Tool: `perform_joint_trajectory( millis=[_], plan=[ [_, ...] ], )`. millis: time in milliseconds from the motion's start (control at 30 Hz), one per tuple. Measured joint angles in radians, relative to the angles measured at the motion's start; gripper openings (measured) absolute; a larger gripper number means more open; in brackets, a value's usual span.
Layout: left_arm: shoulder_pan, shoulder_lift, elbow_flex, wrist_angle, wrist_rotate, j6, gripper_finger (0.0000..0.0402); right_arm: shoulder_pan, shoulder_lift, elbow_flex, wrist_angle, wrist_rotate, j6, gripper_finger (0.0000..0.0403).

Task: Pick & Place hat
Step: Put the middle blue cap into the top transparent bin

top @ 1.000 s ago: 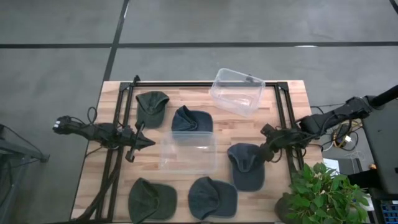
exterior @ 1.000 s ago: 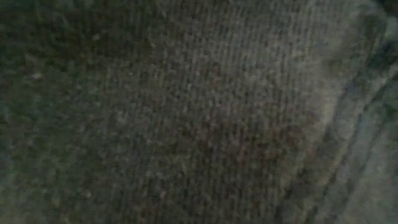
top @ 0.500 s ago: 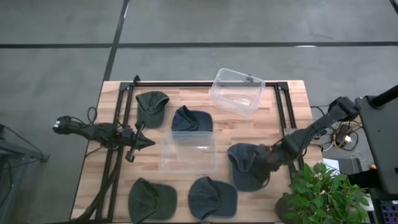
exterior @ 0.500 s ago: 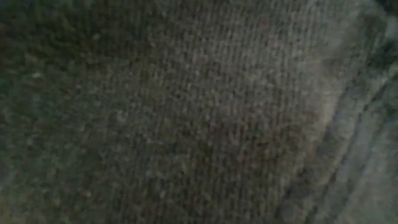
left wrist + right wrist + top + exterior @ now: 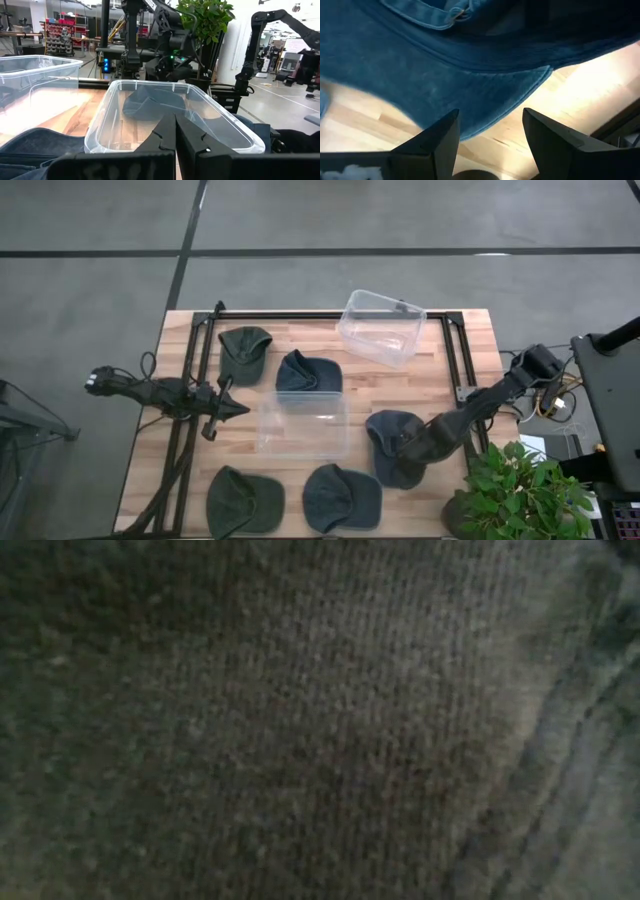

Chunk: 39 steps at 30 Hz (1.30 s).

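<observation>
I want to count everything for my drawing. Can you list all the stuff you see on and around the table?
Green hats: 2, dark green, one at the table's far left, one at the near left corner.
Blue hats: 3, dark blue, one behind the middle bin, one at the near edge, one on the right under the right arm.
Clear bins: 2, see-through, one in the middle, one tilted at the far edge.
Table: 1, light wood.
Plant: 1, green, off the near right corner.
Left end effector: 1, dark, shut, left of the middle bin.
Right end effector: 1, dark, open, over the right blue hat.
</observation>
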Motion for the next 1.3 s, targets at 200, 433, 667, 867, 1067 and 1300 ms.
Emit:
perform_joint_trajectory(
  millis=[200,433,667,867,1067,1300],
  plan=[
    [0.000,0.000,0.000,0.000,0.000,0.000,0.0000,0.001,0.032,-0.002,0.000,-0.011,0.047,0.0210],
    [0.000,0.000,0.000,0.000,0.000,0.000,0.0000,0.002,0.059,-0.002,0.007,-0.006,0.045,0.0210],
    [0.000,0.000,0.000,0.000,0.000,0.000,0.0000,0.002,0.076,-0.003,0.014,0.077,0.026,0.0176],
    [0.000,0.000,0.000,0.000,0.000,0.000,0.0000,0.002,0.071,-0.003,0.003,0.094,0.007,0.0089],
    [0.000,0.000,0.000,0.000,0.000,0.000,0.0000,0.001,0.058,0.000,-0.054,0.128,-0.027,0.0018],
    [0.000,0.000,0.000,0.000,0.000,0.000,0.0000,-0.003,0.020,0.026,-0.276,0.205,-0.032,0.0014]
  ],
)
